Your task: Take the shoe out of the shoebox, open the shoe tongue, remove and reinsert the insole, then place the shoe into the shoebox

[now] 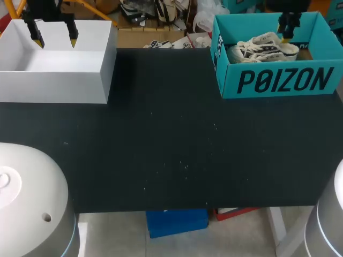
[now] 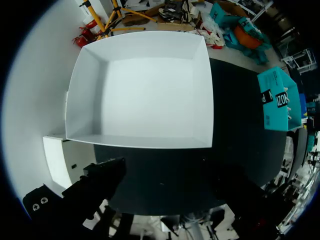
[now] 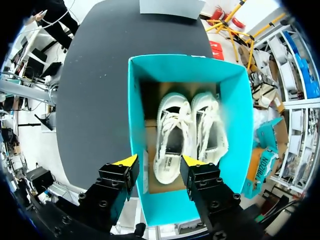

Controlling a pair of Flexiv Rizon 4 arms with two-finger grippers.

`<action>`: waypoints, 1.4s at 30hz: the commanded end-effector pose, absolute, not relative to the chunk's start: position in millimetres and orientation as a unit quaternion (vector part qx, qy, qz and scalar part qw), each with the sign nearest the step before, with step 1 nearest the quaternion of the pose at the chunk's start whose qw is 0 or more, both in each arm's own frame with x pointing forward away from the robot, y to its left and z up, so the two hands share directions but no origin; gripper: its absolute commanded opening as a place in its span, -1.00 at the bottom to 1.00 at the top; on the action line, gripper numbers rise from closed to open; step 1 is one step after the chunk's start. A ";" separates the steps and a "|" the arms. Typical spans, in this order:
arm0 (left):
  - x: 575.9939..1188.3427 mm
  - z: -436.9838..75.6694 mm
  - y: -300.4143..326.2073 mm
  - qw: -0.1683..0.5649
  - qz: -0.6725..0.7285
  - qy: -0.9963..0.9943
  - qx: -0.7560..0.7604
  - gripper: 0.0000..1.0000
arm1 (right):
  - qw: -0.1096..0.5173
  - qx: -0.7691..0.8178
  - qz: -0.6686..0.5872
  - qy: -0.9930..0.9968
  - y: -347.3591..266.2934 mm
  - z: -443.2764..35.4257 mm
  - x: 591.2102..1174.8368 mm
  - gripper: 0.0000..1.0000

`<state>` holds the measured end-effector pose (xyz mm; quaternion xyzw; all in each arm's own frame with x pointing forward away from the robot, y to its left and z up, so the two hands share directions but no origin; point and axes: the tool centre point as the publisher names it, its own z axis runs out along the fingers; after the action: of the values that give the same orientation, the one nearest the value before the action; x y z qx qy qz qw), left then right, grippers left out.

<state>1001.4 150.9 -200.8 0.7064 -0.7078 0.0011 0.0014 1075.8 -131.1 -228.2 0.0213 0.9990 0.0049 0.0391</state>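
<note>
A teal shoebox (image 1: 278, 80) stands at the table's back right, and it also shows far off in the left wrist view (image 2: 277, 102). Two white lace-up shoes (image 1: 262, 48) lie side by side inside it on a brown floor. In the right wrist view the shoebox (image 3: 137, 125) sits below my right gripper (image 3: 160, 162), whose yellow tips stand apart above the heel of one shoe (image 3: 170, 135) without touching it. From the head view my right gripper (image 1: 285, 33) hangs over the box. My left gripper (image 1: 55, 38) is open and empty at the back left.
An open white box (image 1: 59, 85) sits at the back left under my left gripper, and its empty inside (image 2: 145, 90) fills the left wrist view. The black tabletop (image 1: 171, 139) stretches between the two boxes. Rounded robot bases (image 1: 27, 198) stand at the front corners.
</note>
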 end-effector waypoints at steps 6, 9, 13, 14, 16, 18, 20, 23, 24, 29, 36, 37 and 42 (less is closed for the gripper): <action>1001.0 -200.3 150.4 0.001 0.000 -0.707 0.707 1.00 | 0.038 0.010 0.000 0.999 -134.0 -270.2 1109.7 -0.07; 1001.0 -200.3 150.4 0.001 0.000 -0.707 0.707 1.00 | 0.040 0.008 0.002 0.999 -137.2 -284.3 1116.6 -0.09; 1001.0 -200.3 150.4 0.001 0.000 -0.707 0.707 1.00 | 0.041 0.008 0.004 0.999 -143.6 -303.3 1126.2 -0.12; 1001.0 -200.3 150.4 0.001 0.000 -0.707 0.707 1.00 | 0.041 0.008 0.004 0.999 -145.2 -308.1 1128.3 -0.12; 1001.0 -200.3 150.4 0.001 0.000 -0.707 0.707 1.00 | 0.039 0.009 0.004 0.999 -147.4 -316.2 1131.5 -0.13; 1001.0 -200.3 150.4 0.001 0.000 -0.707 0.707 1.00 | 0.036 0.007 0.002 0.999 -149.0 -325.3 1133.3 -0.13; 1001.0 -200.3 150.4 0.001 0.000 -0.707 0.707 1.00 | 0.034 0.006 0.002 0.999 -151.4 -334.7 1135.5 -0.13; 1001.0 -200.3 150.4 0.001 0.000 -0.707 0.707 1.00 | 0.030 0.009 0.002 1.000 -154.2 -346.4 1138.6 -0.14; 1001.0 -200.3 150.4 0.001 0.000 -0.707 0.707 1.00 | 0.029 0.010 0.002 1.000 -155.0 -349.8 1139.8 -0.15; 1001.0 -200.3 150.4 0.001 0.000 -0.707 0.707 1.00 | 0.028 0.011 0.004 1.000 -155.7 -361.7 1145.3 -0.20; 1001.0 -200.3 150.4 0.001 0.000 -0.707 0.707 1.00 | 0.020 0.010 0.005 1.000 -154.7 -379.4 1152.1 -0.20; 1001.0 -200.3 150.4 0.001 0.000 -0.707 0.707 1.00 | 0.018 0.009 0.005 1.000 -153.7 -382.0 1152.3 -0.20; 1001.0 -200.3 150.4 0.001 0.000 -0.707 0.707 1.00 | 0.011 0.009 0.004 1.000 -151.3 -395.2 1151.8 -0.22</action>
<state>1001.4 150.8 -200.8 0.7064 -0.7078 0.0010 0.0015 1143.1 -153.5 -384.1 0.0083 0.9998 0.0046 0.0177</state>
